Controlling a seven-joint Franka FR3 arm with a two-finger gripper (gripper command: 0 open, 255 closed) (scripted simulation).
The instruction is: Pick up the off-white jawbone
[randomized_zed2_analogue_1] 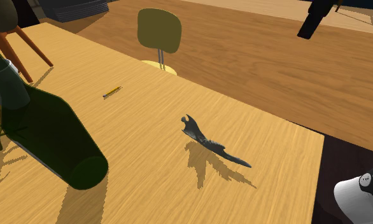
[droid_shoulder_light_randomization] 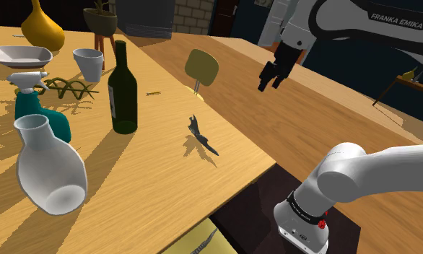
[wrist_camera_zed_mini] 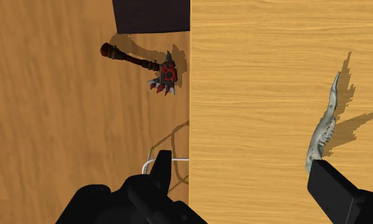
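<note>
The jawbone [droid_shoulder_light_randomization: 200,136] is a thin, curved, toothed bone lying flat on the wooden table [droid_shoulder_light_randomization: 152,173] near its edge. It looks dark grey in the shoulder view and in the second exterior view [randomized_zed2_analogue_1: 211,143], and pale off-white in the wrist view [wrist_camera_zed_mini: 322,130]. My gripper [droid_shoulder_light_randomization: 270,82] hangs open in the air, above the floor just past the table's edge and well above the bone. In the wrist view the gripper [wrist_camera_zed_mini: 242,164] has nothing between its fingers, and the bone lies just beyond one fingertip [wrist_camera_zed_mini: 331,181]. A black finger [randomized_zed2_analogue_1: 314,24] shows at the second exterior view's top right.
A dark green bottle [droid_shoulder_light_randomization: 123,90], a white vase [droid_shoulder_light_randomization: 48,169], a teal spray bottle [droid_shoulder_light_randomization: 37,108], a cup [droid_shoulder_light_randomization: 89,63] and a bowl [droid_shoulder_light_randomization: 20,55] stand further in on the table. An olive chair [droid_shoulder_light_randomization: 201,67] sits at the table's edge. A spiked mace [wrist_camera_zed_mini: 140,63] lies on the floor.
</note>
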